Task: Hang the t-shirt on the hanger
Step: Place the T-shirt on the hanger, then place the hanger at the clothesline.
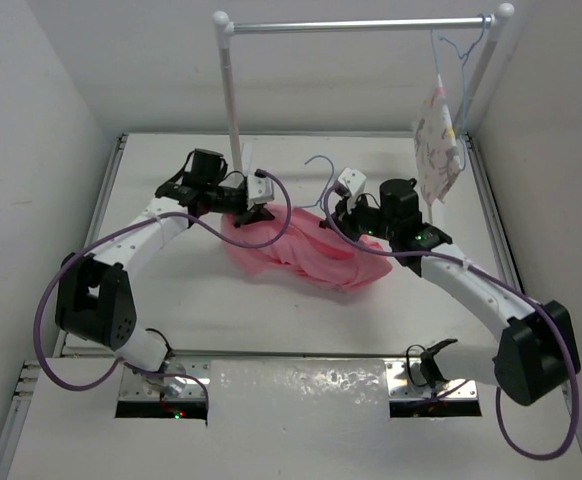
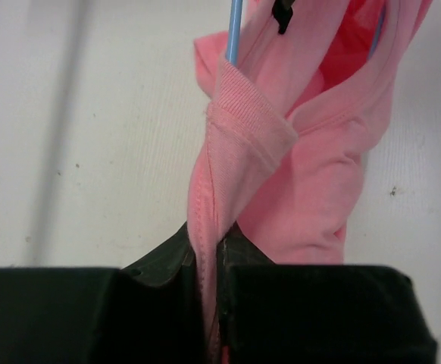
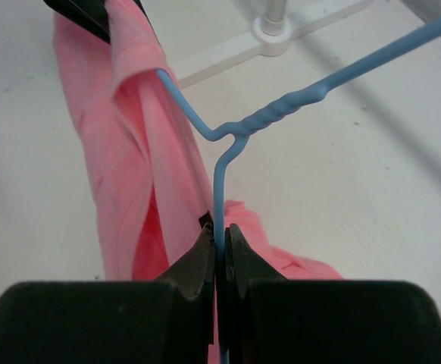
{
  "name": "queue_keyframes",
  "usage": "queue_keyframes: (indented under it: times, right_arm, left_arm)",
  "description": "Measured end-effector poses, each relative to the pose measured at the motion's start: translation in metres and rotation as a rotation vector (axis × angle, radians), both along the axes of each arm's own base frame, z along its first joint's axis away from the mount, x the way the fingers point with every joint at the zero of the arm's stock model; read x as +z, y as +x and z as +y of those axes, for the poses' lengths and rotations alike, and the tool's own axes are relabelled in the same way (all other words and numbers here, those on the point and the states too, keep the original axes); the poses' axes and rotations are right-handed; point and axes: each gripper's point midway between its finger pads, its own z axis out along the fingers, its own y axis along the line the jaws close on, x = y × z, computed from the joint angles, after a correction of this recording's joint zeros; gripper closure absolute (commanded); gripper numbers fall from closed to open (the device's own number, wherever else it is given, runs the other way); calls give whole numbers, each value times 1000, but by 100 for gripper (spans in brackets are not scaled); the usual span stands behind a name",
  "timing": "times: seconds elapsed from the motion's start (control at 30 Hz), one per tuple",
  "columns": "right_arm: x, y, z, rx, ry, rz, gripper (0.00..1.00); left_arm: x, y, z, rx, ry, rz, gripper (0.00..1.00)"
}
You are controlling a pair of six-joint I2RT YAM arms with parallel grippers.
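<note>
Two grips: left fingers (image 2: pixel 156 267) t-shirt (image 2: pixel 319 197), right fingers (image 3: pixel 192 267) hanger (image 3: pixel 281 112).

At the centre of the top view, the crumpled salmon-pink cloth t-shirt (image 1: pixel 301 255) blocks the way, with the thin pale-blue wire hanger (image 1: pixel 320 165) rising from it. We see bare white counter (image 1: pixel 181 300) open below it, between the two arms, and in the strip above it. The white upright post (image 1: pixel 233 100) stands just beside the left pincer (image 1: pixel 257 210). At upper right a white printed garment (image 1: pixel 437 145) hangs from the metal rail (image 1: pixel 361 25), closing that corner.
</note>
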Motion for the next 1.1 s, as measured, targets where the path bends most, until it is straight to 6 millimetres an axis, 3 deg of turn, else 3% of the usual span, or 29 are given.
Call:
queue_keyframes:
  times: [0.17, 0.37, 0.47, 0.63, 0.67, 0.9, 1.0, 1.1]
  right_arm:
    - [12, -2, -19, -76, -61, -49, 100]
    - [26, -1, -33, -128, -108, -63, 100]
    - [35, -5, -50, -191, -138, -69, 100]
    - [56, -7, -75, -292, -173, -83, 100]
    - [61, -6, -77, -303, -175, -87, 100]
    - [96, 2, -92, -398, -181, -136, 100]
    - [113, 7, -107, -487, -205, -148, 100]
    - [149, 19, -120, -587, -209, -187, 100]
  left_arm:
    - [19, 2, 1, -12, -51, -14, 87]
    - [24, 4, 10, 0, -79, 6, 87]
    - [26, 14, 23, 48, -63, -5, 82]
    - [39, 39, 54, 173, -49, -28, 62]
    - [45, 42, 56, 188, -54, -30, 42]
    - [91, 50, 52, 218, -119, -42, 38]
    - [98, 49, 53, 242, -126, -36, 38]
    - [99, 51, 61, 310, -111, -25, 38]
